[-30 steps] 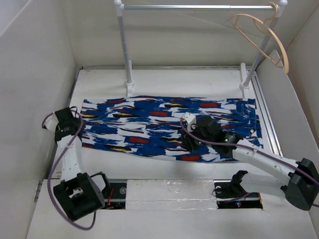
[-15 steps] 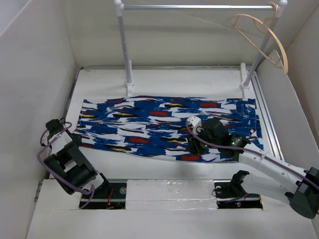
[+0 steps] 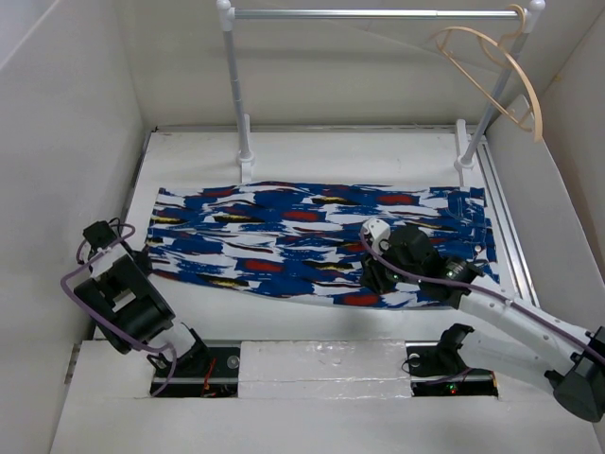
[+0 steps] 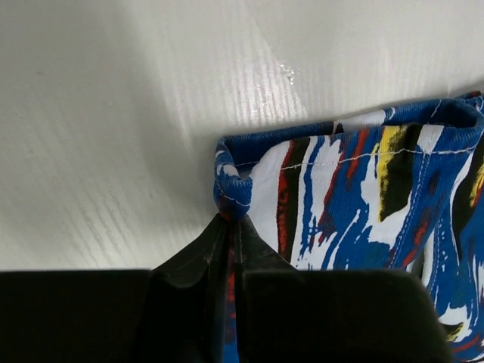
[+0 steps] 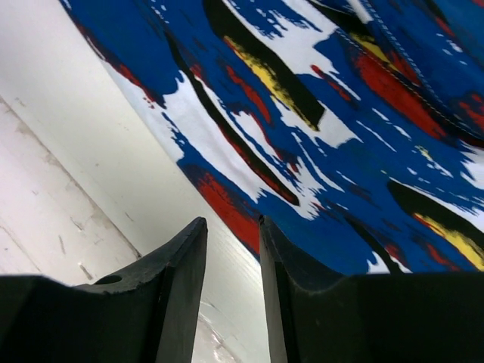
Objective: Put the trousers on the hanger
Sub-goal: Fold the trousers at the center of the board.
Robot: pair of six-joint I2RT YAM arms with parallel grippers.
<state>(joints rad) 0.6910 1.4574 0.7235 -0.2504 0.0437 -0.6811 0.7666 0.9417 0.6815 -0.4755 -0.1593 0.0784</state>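
The trousers [image 3: 312, 241] lie flat across the middle of the table [image 3: 331, 151], running from its left side to its right. The left gripper [image 4: 233, 231] is pinched onto their hem at the near left corner of the cloth, its arm folded low by the table's near left corner. The right arm stretches in from the near right corner. Its gripper [image 5: 231, 227] points down at the trousers' near edge, fingers a narrow gap apart and holding nothing. The hanger [image 3: 501, 80] hangs tilted from the right end of the rail [image 3: 331, 13] along the far edge.

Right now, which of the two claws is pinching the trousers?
The left gripper: its fingers are shut on the trousers' corner hem. The right gripper hangs open, holding nothing.
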